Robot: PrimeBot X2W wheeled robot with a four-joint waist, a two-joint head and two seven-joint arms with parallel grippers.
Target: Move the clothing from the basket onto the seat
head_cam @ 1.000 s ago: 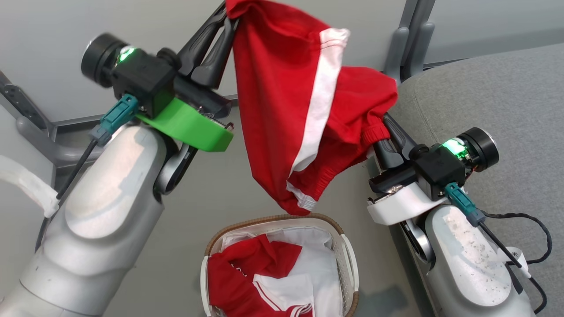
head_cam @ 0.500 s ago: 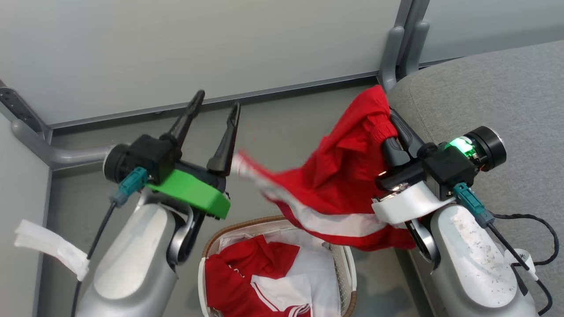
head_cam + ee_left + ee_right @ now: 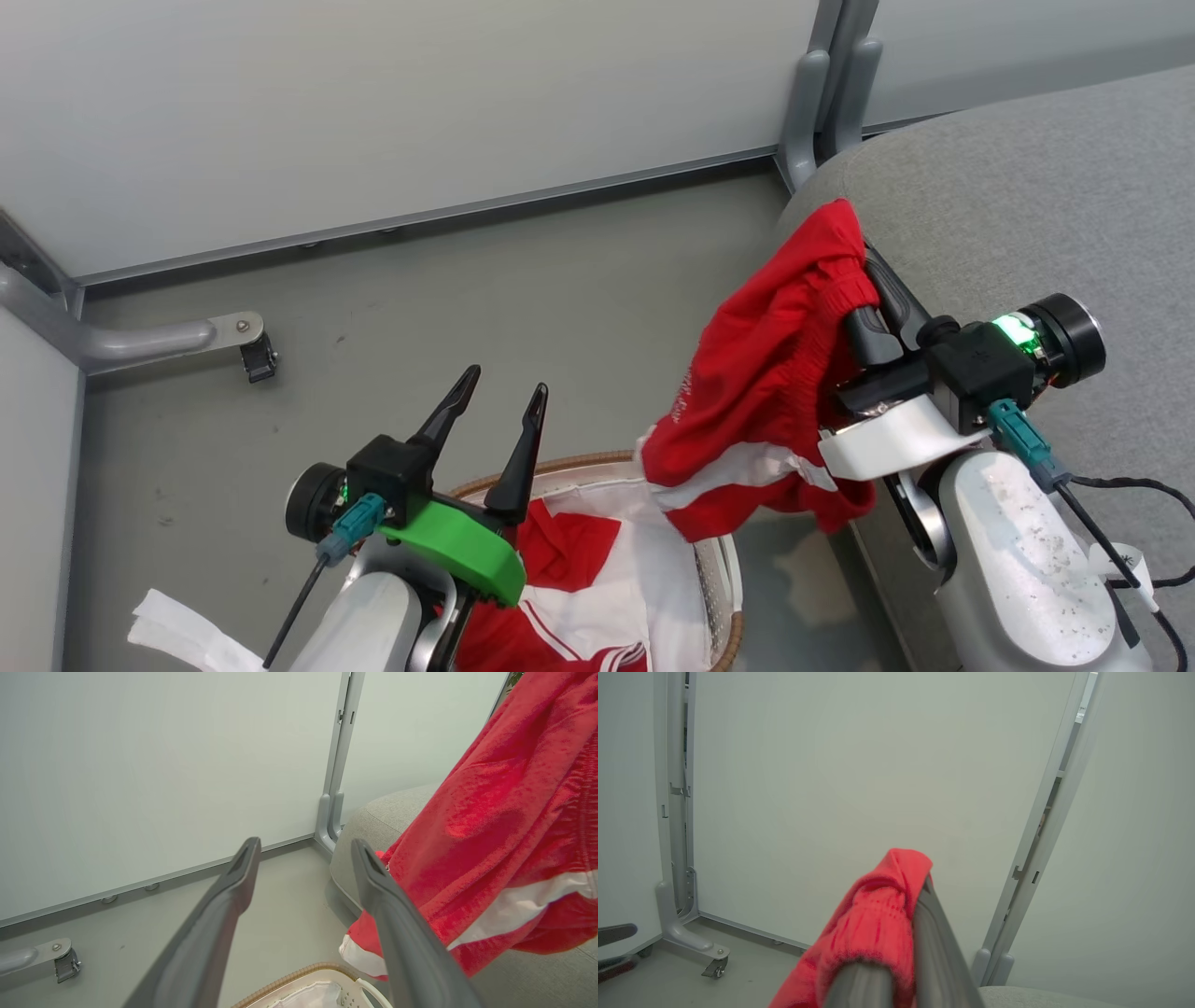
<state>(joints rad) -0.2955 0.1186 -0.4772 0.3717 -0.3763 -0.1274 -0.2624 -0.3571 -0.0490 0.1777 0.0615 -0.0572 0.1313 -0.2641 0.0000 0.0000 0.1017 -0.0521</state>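
– Pale partition panels and bare grey floor behind. What's in hand?
– The right gripper is pinched together on the ribbed waistband of the red shorts. They hang from it beside the seat's rounded corner, with the low hem drooping over the basket. The left gripper has its fingers spread and holds nothing.
– How to land it well?
– I'd carry it well in over the grey fabric cushion before letting go. Slack knit cloth slides, and near that curved edge it would likely slither off. Lift it so the white-striped hem clears the woven-look rim.
– And the rest?
– More red-and-white clothing lies crumpled in the perforated plastic basket. It's soft with no firm edge, so pinch a fold.
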